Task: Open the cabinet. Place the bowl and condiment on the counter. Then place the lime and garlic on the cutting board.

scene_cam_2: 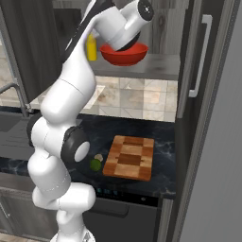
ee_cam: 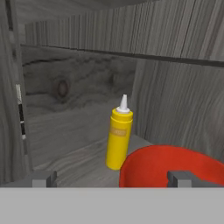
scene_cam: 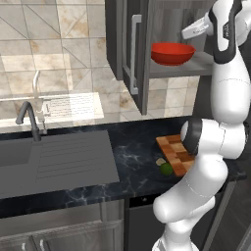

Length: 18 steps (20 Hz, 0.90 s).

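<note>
The cabinet (scene_cam: 142, 59) stands open, its doors swung out. On its shelf sit the glossy red bowl (scene_cam: 172, 53) and, to its left, the yellow condiment bottle (scene_cam_2: 91, 47). In the hand view my gripper (ee_cam: 111, 179) is open just above the bowl's near rim (ee_cam: 170, 168), with the bottle (ee_cam: 119, 135) upright a little beyond; nothing is between the fingers. Down on the black counter (scene_cam: 132, 157) the lime (scene_cam: 166, 169) and the garlic (scene_cam: 160, 161) lie beside the left edge of the checkered cutting board (scene_cam_2: 130, 157), not on it.
A grey sink and drainboard (scene_cam: 59, 157) with a dark faucet (scene_cam: 29, 120) fill the counter's left. The right cabinet door (scene_cam_2: 194, 56) juts out beside a tall grey panel (scene_cam_2: 217, 142). My own arm rises in front of the board.
</note>
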{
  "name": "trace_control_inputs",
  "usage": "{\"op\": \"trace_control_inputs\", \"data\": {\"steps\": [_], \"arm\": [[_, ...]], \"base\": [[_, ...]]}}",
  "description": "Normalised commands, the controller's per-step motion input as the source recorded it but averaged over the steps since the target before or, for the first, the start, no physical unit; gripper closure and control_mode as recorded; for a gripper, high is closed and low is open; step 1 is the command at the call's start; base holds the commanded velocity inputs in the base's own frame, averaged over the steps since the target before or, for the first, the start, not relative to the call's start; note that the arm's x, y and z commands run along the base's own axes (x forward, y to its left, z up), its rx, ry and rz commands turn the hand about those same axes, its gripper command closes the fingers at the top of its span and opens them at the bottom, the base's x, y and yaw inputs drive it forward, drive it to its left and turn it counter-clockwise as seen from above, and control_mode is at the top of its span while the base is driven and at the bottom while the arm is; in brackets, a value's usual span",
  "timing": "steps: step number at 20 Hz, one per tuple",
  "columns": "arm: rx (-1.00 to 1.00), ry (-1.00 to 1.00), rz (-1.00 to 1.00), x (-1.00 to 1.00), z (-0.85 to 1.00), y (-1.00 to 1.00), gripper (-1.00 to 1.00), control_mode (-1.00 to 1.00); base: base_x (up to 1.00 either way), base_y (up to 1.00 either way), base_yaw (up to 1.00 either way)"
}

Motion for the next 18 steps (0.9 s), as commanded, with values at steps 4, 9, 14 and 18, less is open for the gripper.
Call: {"op": "trace_control_inputs", "data": {"steps": [4,9,14,18], "arm": [[0.00,0.00,0.01,0.00,-0.22,0.07,-1.00,-1.00],[0.00,-0.04,0.00,0.00,-0.14,0.14,-1.00,-1.00],[0.00,-0.03,0.00,0.12,-0.07,0.23,-1.00,-1.00],[0.00,-0.01,0.00,0.13,-0.05,0.22,-1.00,-1.00]], "base": [[0.00,0.00,0.00],[0.00,0.00,0.00],[0.00,0.00,0.00],[0.00,0.00,0.00]]}}
